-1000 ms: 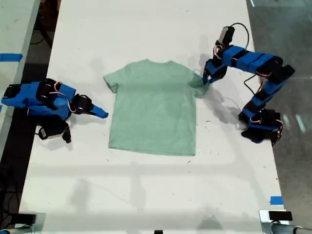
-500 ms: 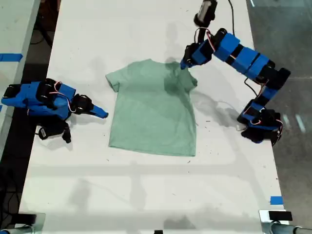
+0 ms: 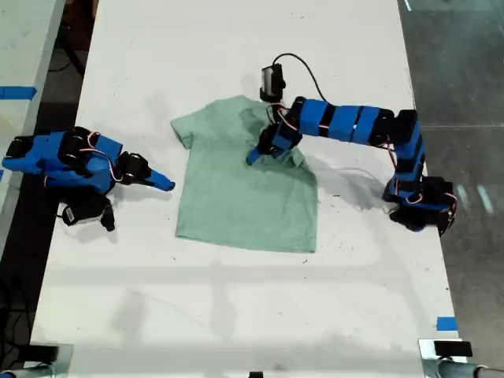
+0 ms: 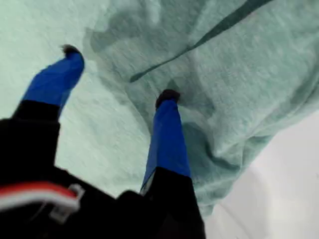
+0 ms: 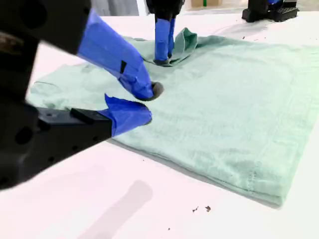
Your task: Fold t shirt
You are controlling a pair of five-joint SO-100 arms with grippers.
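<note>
Sleeve of t shirt [image 3: 244, 177] folded inward — first gripper [image 3: 258, 151] open above.

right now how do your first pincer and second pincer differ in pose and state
My first pincer is stretched out over the t shirt, open, one tip on a folded-in sleeve. My second pincer lies low on bare table off the shirt's edge at the exterior view's left, nearly closed and empty. Both are blue-tipped.
</note>
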